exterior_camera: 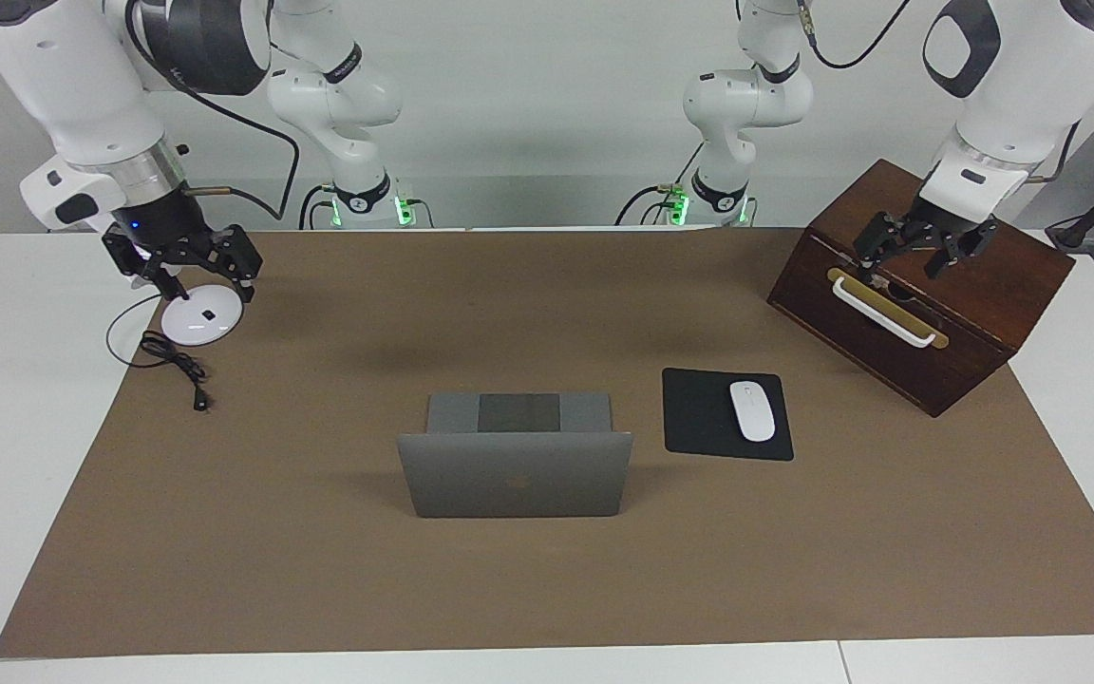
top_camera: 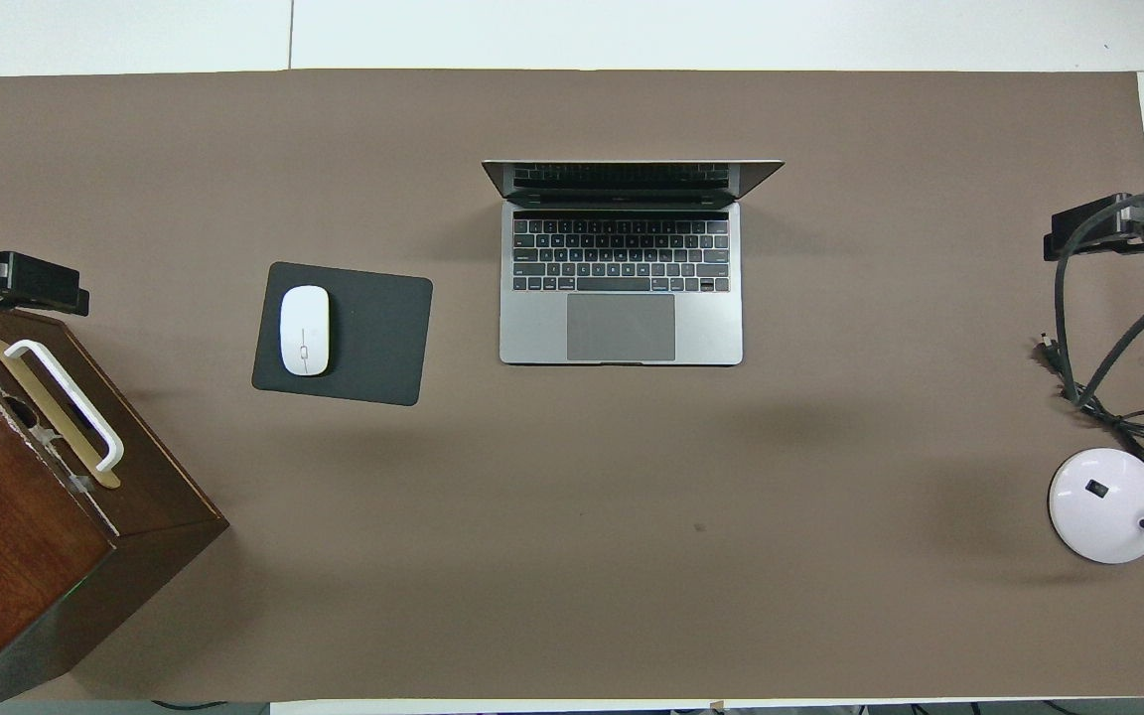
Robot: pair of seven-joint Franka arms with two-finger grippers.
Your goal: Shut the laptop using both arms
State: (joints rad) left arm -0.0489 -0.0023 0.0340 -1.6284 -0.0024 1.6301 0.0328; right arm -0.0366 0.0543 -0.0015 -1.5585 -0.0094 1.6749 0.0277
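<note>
The silver-grey laptop (exterior_camera: 516, 475) (top_camera: 622, 298) lies open in the middle of the brown mat, keyboard toward the robots. Its lid stands upright on the edge farther from them, logo side turned away. My left gripper (exterior_camera: 903, 264) (top_camera: 16, 283) hangs open over the wooden box at the left arm's end of the table, well away from the laptop. My right gripper (exterior_camera: 194, 271) (top_camera: 1113, 226) hangs open over the table near the white lamp's cable at the right arm's end, equally distant. Neither holds anything.
A black mouse pad (exterior_camera: 689, 408) (top_camera: 373, 333) with a white mouse (exterior_camera: 752, 410) (top_camera: 304, 330) lies beside the laptop, toward the left arm's end. The dark wooden box (exterior_camera: 974, 328) (top_camera: 26, 536) has a white handle. The round lamp base (exterior_camera: 200, 321) (top_camera: 1103, 501) trails a black cable (exterior_camera: 177, 366).
</note>
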